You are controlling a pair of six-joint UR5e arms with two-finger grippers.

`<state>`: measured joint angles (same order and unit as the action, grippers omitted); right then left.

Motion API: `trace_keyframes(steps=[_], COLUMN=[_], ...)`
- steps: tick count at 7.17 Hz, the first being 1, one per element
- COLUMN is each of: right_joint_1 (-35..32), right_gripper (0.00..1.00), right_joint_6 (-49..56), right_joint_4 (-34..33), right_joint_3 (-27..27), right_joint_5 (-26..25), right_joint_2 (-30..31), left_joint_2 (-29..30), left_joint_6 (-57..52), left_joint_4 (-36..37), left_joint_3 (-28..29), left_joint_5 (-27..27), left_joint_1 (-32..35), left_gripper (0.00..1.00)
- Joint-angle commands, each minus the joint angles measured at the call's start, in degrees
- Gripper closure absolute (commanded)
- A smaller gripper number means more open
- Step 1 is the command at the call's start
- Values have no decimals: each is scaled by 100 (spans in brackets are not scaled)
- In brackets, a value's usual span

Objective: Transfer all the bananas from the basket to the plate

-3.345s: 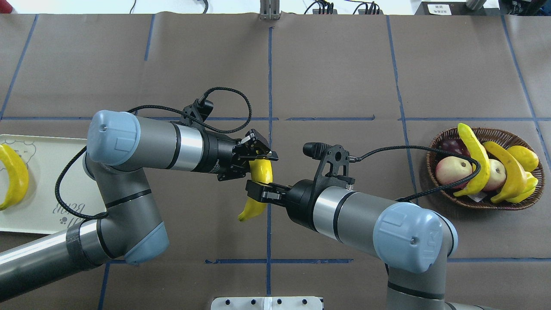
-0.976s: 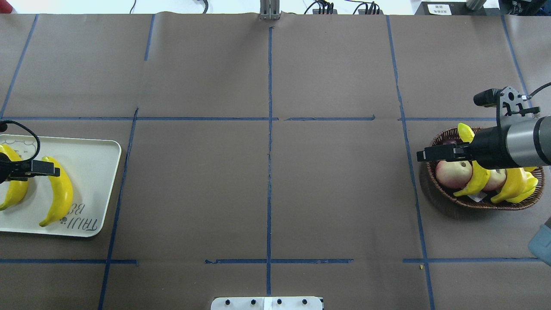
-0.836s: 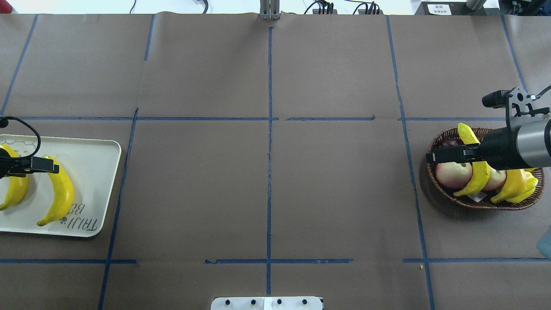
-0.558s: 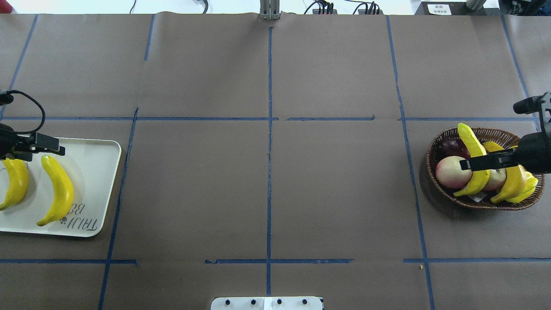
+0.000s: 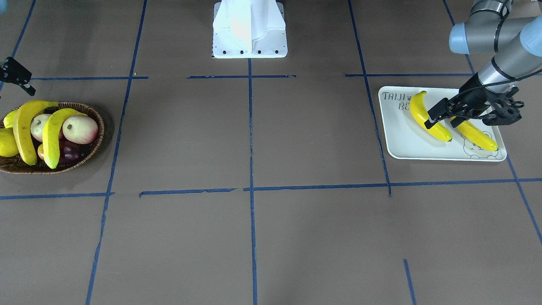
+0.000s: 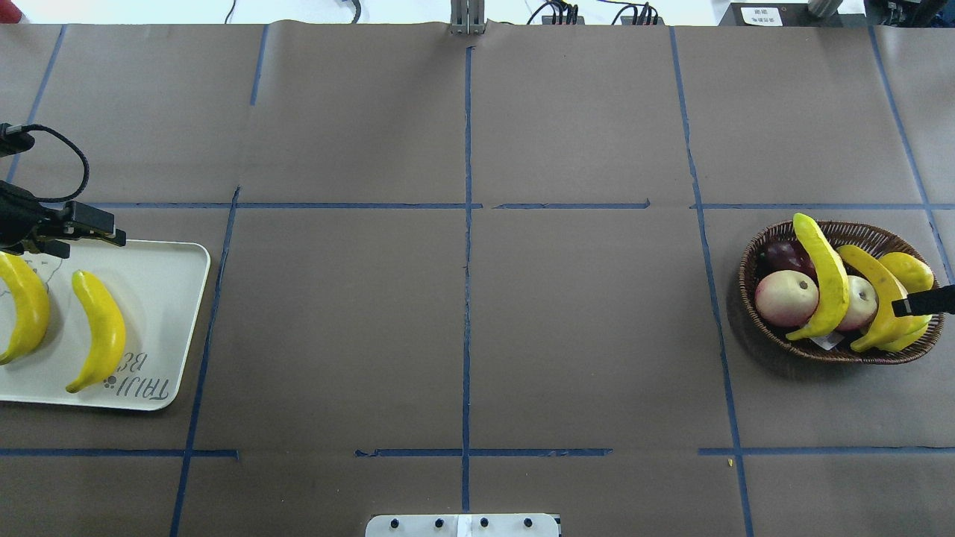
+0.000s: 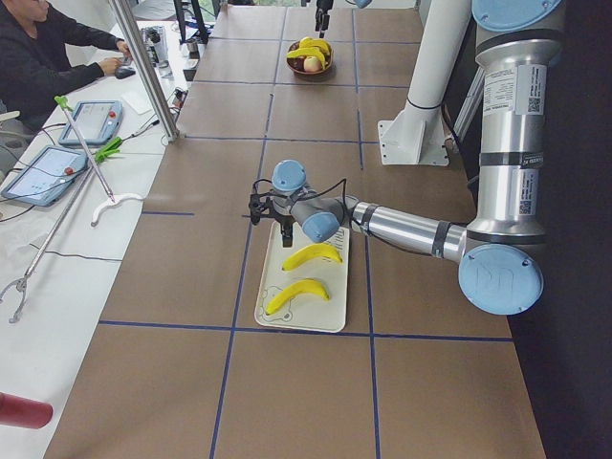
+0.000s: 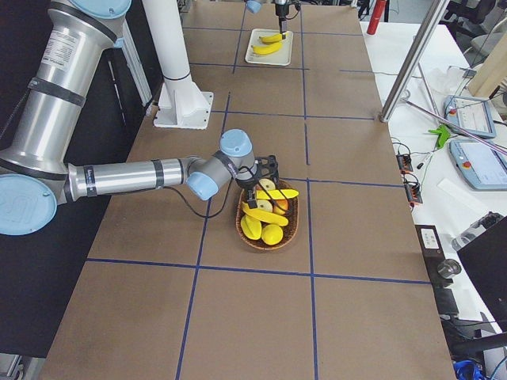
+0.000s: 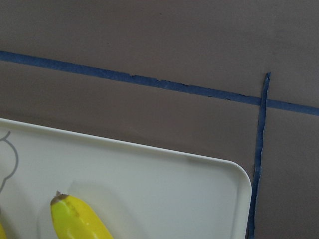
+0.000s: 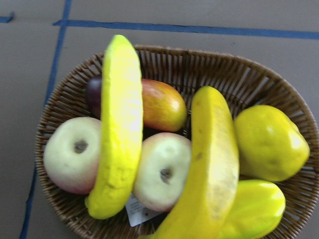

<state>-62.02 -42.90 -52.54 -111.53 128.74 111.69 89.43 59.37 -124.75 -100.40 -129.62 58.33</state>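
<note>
Front view: the left gripper [image 5: 440, 124] hangs just over the plate [image 5: 402, 144], jaws spread w/ nothing btwn them. 2 bananas [image 5: 417, 110] lie flat on it side by side, and 2 more sit in the basket [image 5: 89, 156] at the far end of the bench [image 5: 296, 237]. Overhead: only one dark finger of the right gripper [image 6: 925, 303] pokes in over the basket's edge, so released or clenched can't be told (it carries nothing visible). The step in hand looks like pick no. 3, so the task is roughly halfway. Best target is prob. the banana nearer bench centre [image 6: 832, 283], which rides on top w/ one end jutting past the rim. The robot should close across its width near mid-span, since a glossy curved skin gripped near a tip would likely swing. It should then lift straight up until clear of the rim, so the round fruit under it isn't dragged out. Left side view: same count, 2 on the plate, near arm at its end. Right side view: the near arm is poised over the basket; jaw state not judged from here. Left wrist: plate corner, one banana end and bare white beside it, so there's room for the rest. Right wrist: 2 bananas across the pile, plus 2 pale round fruits [image 10: 75, 154], 1 reddish fruit [image 10: 162, 104], 1 dark plum-like fruit [image 10: 92, 89] and 2 plump yellow fruits [image 10: 269, 142] (those stay put). Count: 4 bananas, 1 basket, 1 plate.
</note>
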Motion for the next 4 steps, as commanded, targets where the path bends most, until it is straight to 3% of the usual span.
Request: trace_keyframes(steps=[1, 2, 4], right_joint_1=[-152, -135, -13], right_gripper=[0, 0, 0], right_joint_6=[-1215, -1882, -2564], right_joint_4=[504, 1108, 1430], right_joint_3=[497, 787, 957], right_joint_5=[170, 152, 99], right_joint_2=[2, -68, -244], left_joint_2=[74, 100, 101], left_joint_6=[40, 49, 49], left_joint_4=[3, 3, 3], left_joint_3=[11, 20, 20], left_joint_5=[-2, -2, -2], left_joint_1=[3, 3, 3], left_gripper=[1, 1, 1])
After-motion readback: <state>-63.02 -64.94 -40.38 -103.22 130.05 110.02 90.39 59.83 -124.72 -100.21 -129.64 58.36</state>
